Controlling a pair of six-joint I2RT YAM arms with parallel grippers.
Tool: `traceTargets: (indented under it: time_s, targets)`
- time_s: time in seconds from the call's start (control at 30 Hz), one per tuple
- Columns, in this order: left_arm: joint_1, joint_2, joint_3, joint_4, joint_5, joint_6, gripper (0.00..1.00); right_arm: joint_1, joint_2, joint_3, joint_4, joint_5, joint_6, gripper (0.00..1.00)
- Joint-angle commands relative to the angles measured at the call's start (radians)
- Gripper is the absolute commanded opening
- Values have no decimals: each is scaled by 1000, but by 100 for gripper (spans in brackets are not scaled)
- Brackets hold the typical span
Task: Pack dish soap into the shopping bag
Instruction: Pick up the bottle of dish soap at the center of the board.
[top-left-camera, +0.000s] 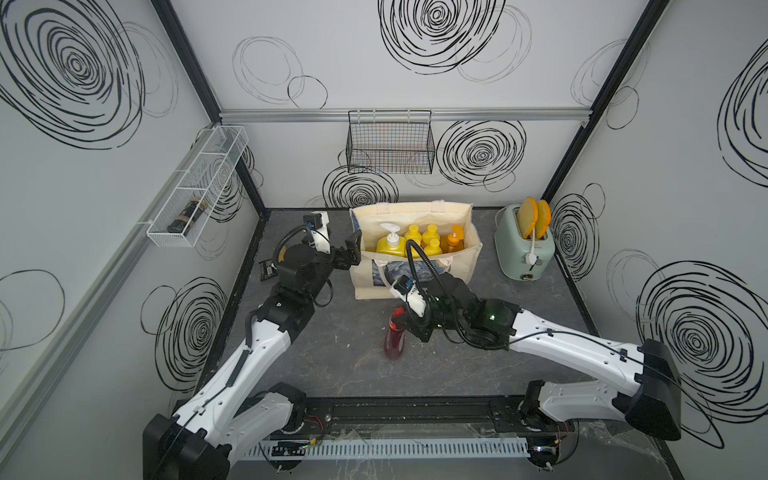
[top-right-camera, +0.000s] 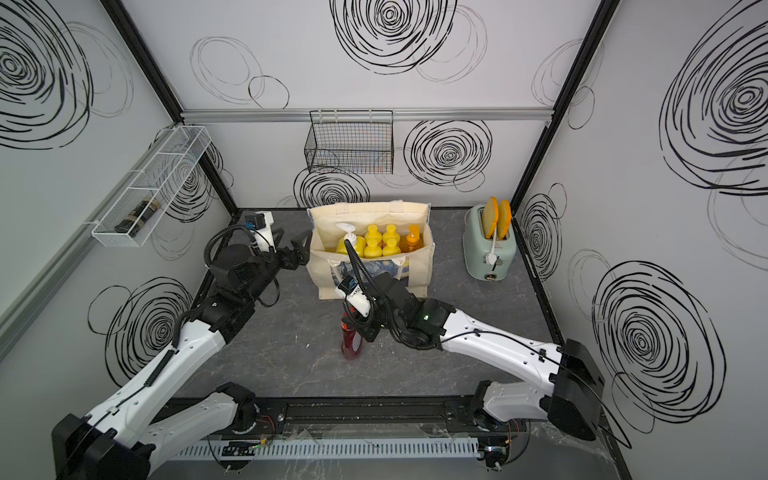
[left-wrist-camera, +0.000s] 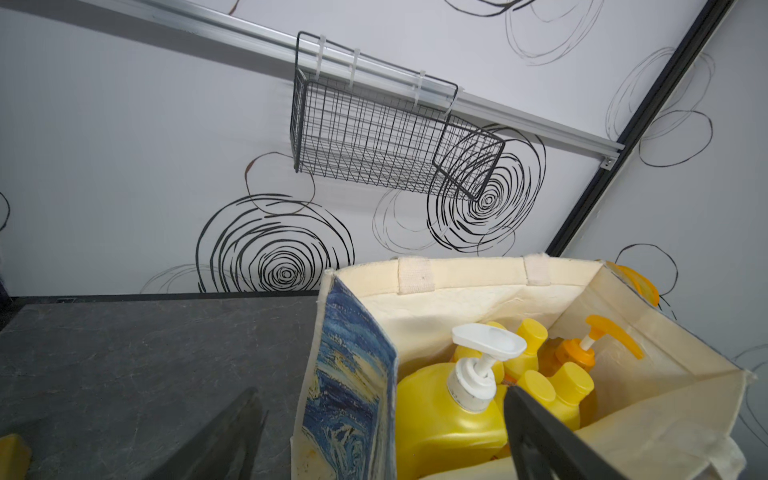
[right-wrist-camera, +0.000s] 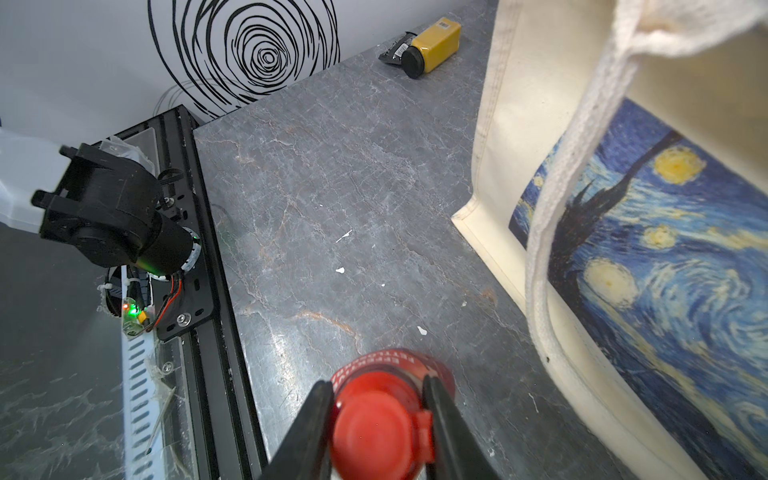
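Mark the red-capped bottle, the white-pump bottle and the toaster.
red-capped bottle (right-wrist-camera: 374, 428): right wrist view, red cap.
white-pump bottle (left-wrist-camera: 436, 415): left wrist view, yellow body.
toaster (top-left-camera: 511, 249): a top view, green body.

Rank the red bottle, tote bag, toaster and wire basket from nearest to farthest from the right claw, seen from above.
1. red bottle, clamped in the right gripper
2. shopping bag, just behind it
3. toaster, back right corner
4. black wire basket, high on the back wall
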Motion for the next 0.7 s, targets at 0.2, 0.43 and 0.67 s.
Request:
traceTargets:
  time_s: [0.2,0.43,0.67]
  targets:
    - [4,-45,-105,21,4,-17,75,6,-84,7,115,-6,5,0]
    - [4,-41,-122,35,17,-11,55,6,-94,19,86,-5,5,0]
    - [-6,-73,-137,25,0,-3,37,7,-100,34,76,-9,10,0]
